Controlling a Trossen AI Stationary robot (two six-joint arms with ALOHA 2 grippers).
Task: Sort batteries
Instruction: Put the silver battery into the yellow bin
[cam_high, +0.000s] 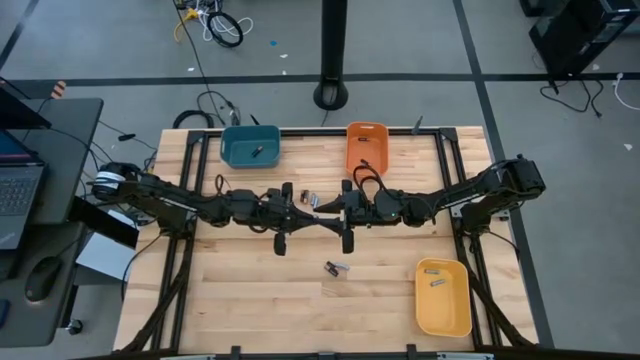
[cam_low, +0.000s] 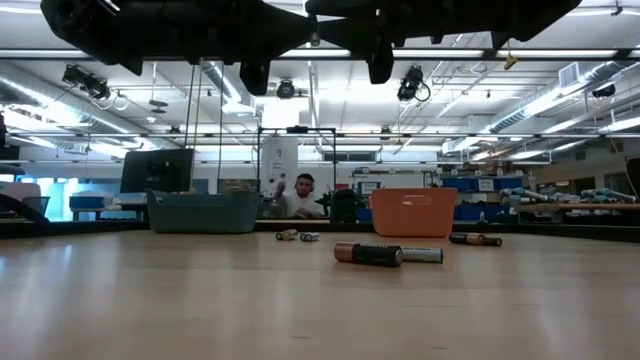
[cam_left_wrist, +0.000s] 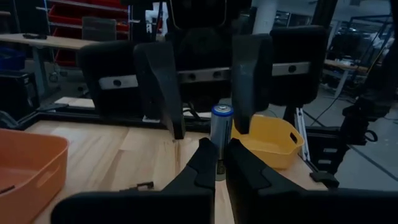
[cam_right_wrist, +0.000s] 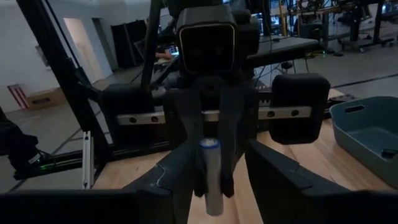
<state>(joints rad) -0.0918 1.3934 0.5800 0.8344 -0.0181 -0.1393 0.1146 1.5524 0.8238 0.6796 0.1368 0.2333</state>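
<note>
Mid-frame above the table, left gripper (cam_left_wrist: 214, 163) clamped on an upright silver battery (cam_left_wrist: 221, 124) with a blue-ringed cap — right gripper (cam_left_wrist: 208, 93) spread wide around it — no legible label.

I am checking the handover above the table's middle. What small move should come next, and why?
Probably close the right gripper on the battery: its open fingers flank the battery's free end, while the left gripper is shut on the other end.

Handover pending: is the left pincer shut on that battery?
Yes, the left pincer is shut on the battery, which stands upright between the right arm's open fingers.
</note>
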